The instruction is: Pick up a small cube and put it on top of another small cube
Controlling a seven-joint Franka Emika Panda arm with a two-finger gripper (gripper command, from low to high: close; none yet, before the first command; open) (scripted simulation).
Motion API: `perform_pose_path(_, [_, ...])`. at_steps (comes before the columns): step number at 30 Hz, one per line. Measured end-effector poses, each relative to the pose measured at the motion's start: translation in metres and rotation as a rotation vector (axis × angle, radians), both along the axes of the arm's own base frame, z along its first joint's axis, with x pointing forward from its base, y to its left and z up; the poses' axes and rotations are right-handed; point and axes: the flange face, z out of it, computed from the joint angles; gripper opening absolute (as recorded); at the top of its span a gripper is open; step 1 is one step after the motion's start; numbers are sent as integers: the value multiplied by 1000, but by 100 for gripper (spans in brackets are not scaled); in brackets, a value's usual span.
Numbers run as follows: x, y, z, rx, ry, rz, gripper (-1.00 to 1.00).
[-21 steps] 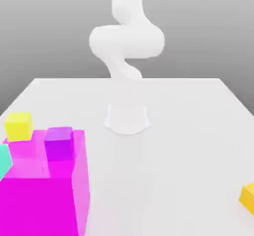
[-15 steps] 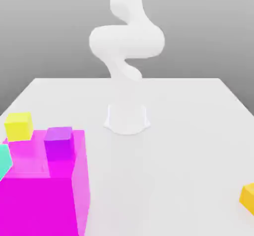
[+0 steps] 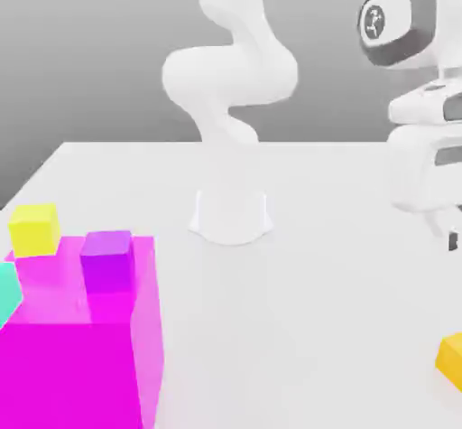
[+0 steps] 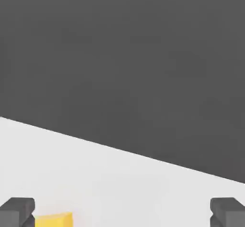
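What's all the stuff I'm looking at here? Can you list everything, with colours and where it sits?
Table: one, white, under everything.
Big block: one, magenta, near corner at the exterior view's left.
Purple cube: one, small, at the big block's top, far edge.
Lemon-yellow cube: one, small, on the big block's top, at its far left corner in the exterior view.
Teal block: one, cut off by the exterior view's left edge, on the big block's top.
Small amber cube: one, orange-yellow, on the table at the exterior view's right edge; also seen near one fingertip in the hand view.
Robot arm: one, white, base at the table's middle.
Gripper: one, dark fingertips, open, holding nothing.
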Motion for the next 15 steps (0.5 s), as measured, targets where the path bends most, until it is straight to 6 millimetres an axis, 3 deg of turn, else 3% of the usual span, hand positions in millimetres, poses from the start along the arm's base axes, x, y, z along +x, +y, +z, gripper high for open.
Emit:
perform_pose_path(7, [-48,56,-127,-76,156,73,0])
perform_pose_path(11, [-55,62,-187,-86,173,82,0])
perform_pose_path(12, [-55,62,-198,-87,174,82,-100])
perform_pose_path(15, [-55,62,-198,-86,173,83,-100])
